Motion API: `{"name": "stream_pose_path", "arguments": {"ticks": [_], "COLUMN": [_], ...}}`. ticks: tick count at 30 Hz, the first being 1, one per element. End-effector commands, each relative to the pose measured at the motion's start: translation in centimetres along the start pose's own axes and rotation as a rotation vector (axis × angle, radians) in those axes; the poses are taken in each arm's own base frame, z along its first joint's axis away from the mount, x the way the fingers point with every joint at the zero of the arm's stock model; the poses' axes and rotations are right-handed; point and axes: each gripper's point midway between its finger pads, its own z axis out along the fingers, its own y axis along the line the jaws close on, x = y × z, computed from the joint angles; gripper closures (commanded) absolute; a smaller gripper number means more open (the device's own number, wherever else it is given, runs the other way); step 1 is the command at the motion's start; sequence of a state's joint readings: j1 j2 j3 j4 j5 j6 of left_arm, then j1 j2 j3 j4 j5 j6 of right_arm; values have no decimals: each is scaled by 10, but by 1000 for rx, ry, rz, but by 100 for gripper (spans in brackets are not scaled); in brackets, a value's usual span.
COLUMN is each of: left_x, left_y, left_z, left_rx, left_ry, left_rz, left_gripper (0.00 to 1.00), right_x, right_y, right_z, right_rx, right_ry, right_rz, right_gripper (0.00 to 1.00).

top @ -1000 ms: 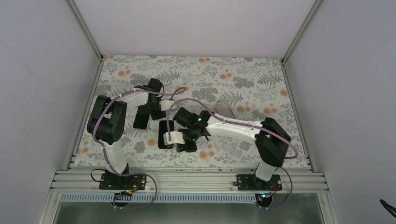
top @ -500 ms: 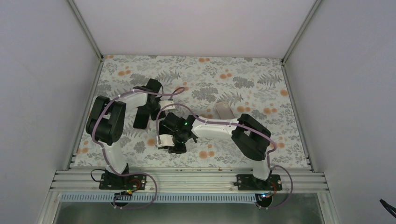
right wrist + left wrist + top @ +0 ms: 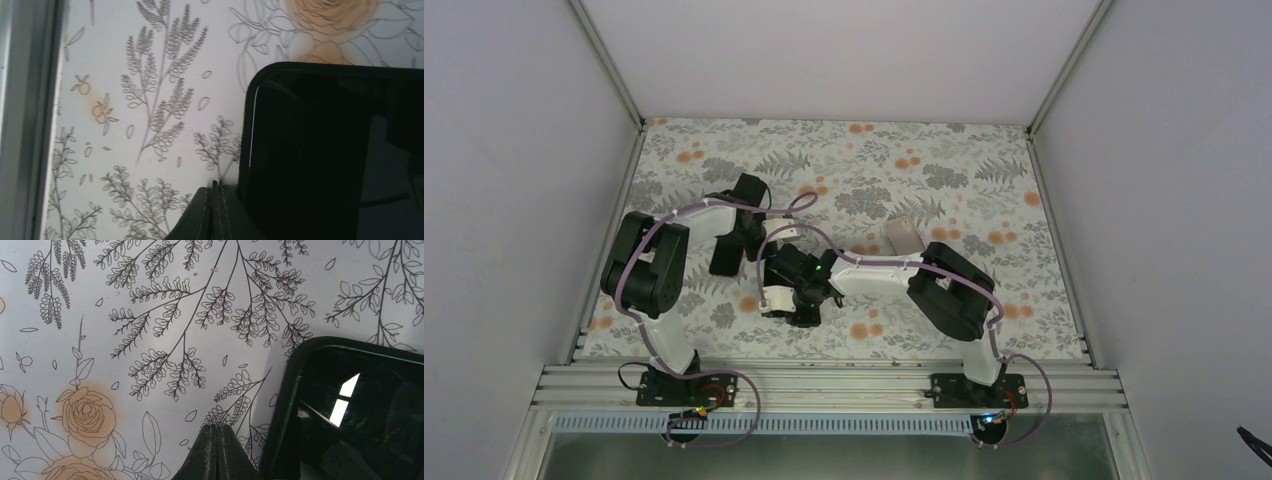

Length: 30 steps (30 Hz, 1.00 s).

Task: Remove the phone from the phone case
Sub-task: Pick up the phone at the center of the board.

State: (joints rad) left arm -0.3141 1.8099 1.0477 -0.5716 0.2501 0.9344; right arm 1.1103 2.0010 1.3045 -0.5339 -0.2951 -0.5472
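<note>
A black rimmed rectangle with a glossy inside, the phone case (image 3: 724,255), lies on the floral mat. In the left wrist view its corner (image 3: 350,405) lies just right of my left gripper (image 3: 217,429), which is shut and empty, tips near the mat. In the top view the left gripper (image 3: 746,258) is at the case's far edge. The same case lies just right of my right gripper (image 3: 215,186), also shut and empty. In the top view my right gripper (image 3: 770,306) and wrist cover most of the case. I cannot tell whether the case holds a phone.
A small grey-tan flat piece (image 3: 904,237) lies on the mat right of centre. The aluminium rail (image 3: 824,385) runs along the near edge and shows at the left of the right wrist view (image 3: 25,125). White walls enclose the mat on three sides.
The right arm has folded and swung left, carrying its gripper down to the case's near edge. The left arm has shifted slightly left. Both grippers stayed shut.
</note>
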Motion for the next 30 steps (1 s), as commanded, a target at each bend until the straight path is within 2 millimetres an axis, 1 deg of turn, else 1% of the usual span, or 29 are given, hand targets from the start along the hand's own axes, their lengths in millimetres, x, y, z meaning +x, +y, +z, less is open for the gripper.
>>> {"name": "stream_pose_path", "arguments": {"ticks": [1, 3, 5, 9, 12, 15, 18, 20, 21, 23, 24, 25, 26, 27, 28, 29, 30], "left_x": [80, 83, 87, 92, 97, 96, 86, 78, 75, 72, 71, 69, 66, 64, 61, 58, 57], "left_y": [-72, -76, -81, -94, -103, -112, -120, -123, -122, -117, -112, -104, -96, -86, -78, -72, -65], "left_z": [25, 24, 23, 20, 19, 17, 13, 10, 9, 8, 8, 7, 6, 3, 1, -1, -3], "left_rx": [248, 251, 266, 300, 312, 332, 350, 359, 357, 337, 315, 290, 267, 240, 219, 202, 186], "left_ry": [283, 290, 299, 310, 317, 301, 274, 254, 247, 234, 229, 220, 203, 185, 171, 158, 148], "left_rz": [-63, -62, -67, -79, -86, -92, -90, -85, -85, -85, -90, -95, -107, -126, -137, -145, -154], "left_gripper": [98, 98, 98, 98, 98, 98, 98, 98, 98, 98, 98, 97, 96, 91, 81, 68, 63], "right_x": [10, 13, 16, 26, 35, 45, 55, 63, 65, 68, 68, 69, 69, 69, 69, 69, 68], "right_y": [-37, -58, -75, -98, -116, -134, -154, -163, -165, -163, -158, -152, -146, -139, -132, -126, -122], "right_z": [-9, -20, -28, -32, -43, -54, -67, -76, -81, -93, -98, -101, -104, -107, -108, -109, -111], "right_rx": [119, 168, 203, 272, 303, 352, 401, 423, 430, 429, 417, 393, 372, 346, 317, 293, 273], "right_ry": [1, -22, -46, -35, -42, -36, -26, -14, -12, -10, -7, -3, 3, 7, 11, 16, 16], "right_rz": [83, 133, 174, 197, 220, 232, 243, 250, 245, 229, 217, 206, 200, 193, 184, 174, 157], "right_gripper": [96, 96, 96, 96, 96, 96, 96, 96, 96, 96, 96, 94, 88, 78, 65, 52, 44]}}
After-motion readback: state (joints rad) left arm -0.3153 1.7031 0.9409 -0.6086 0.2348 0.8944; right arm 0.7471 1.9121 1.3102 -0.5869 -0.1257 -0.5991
